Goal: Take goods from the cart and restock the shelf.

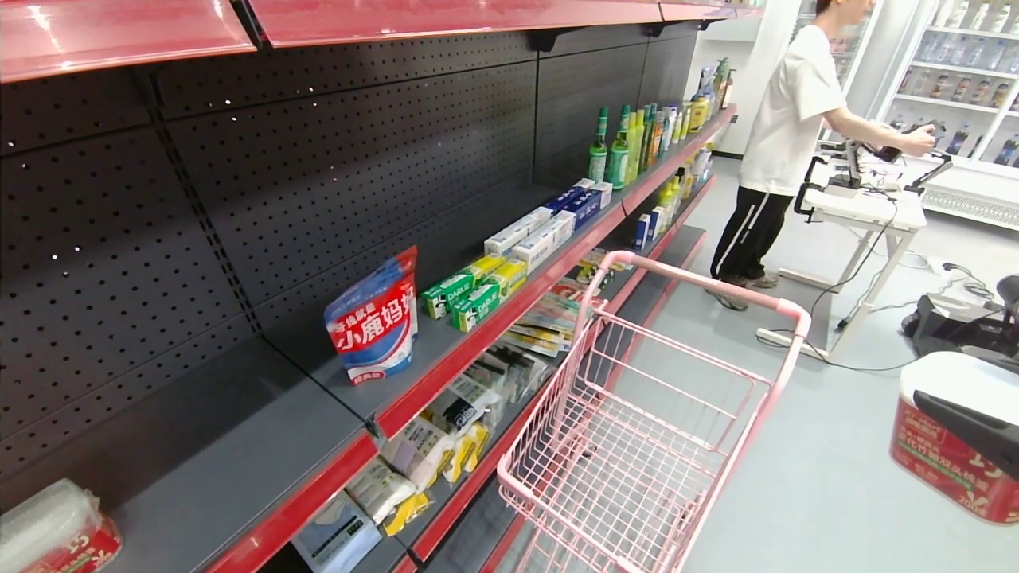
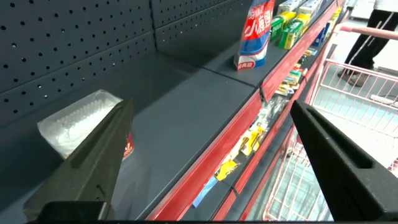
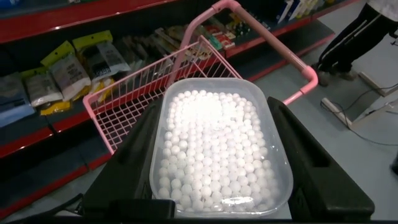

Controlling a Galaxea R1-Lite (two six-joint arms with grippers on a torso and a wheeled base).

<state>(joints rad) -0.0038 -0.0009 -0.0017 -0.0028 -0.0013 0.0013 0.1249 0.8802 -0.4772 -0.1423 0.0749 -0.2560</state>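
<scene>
Head view: faces a grey shelf with a red lip and a perforated black back panel. Carries a glossy pouch, green boxes farther along, and a lidded tub well apart at the near end. Pink wire cart just beside the shelf edge, grey floor stretching to its right.

Left wrist view: left pincer spread wide, holding nothing, over the shelf near that tub.

Right wrist view: right pincer clamped on a second tub, clear rounded plastic packed with small white tips, with the cart beyond.
</scene>
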